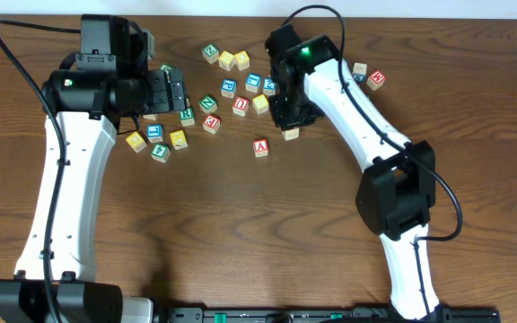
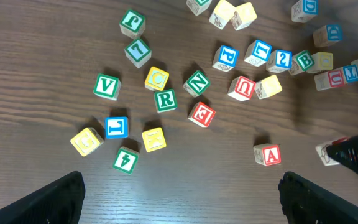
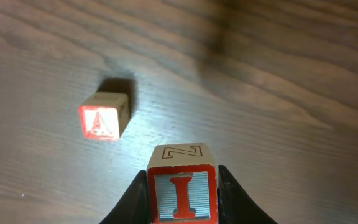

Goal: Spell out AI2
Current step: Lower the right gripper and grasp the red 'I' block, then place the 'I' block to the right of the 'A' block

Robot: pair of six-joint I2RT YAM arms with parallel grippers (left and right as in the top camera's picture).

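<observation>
Reading progress as roughly one third done. The A block (image 3: 102, 121) sits alone on the table (image 3: 291, 93), clear of the block pile (image 1: 227, 60).

The right gripper (image 3: 182, 198) is clenched on the I block (image 3: 182, 194), near the A but well short of touching it. I can't tell whether the I is touching the wood. Left to do, as I judge it: set the I beside the A, then fetch the 2.

The left gripper (image 2: 180, 180) has its jaws spread wide and empty, hanging over the scatter.

View differences:
- Right wrist is the only view that reads the held letter, a red I on the front face with an N on top. In overhead it's just a pale cube under the fingers.
- Left wrist reads the pile lettering. A blue 2 block (image 2: 283, 59) looks to be there among the others. Overhead is too small to confirm it.
- Overhead alone shows both arms and the whole layout.
</observation>
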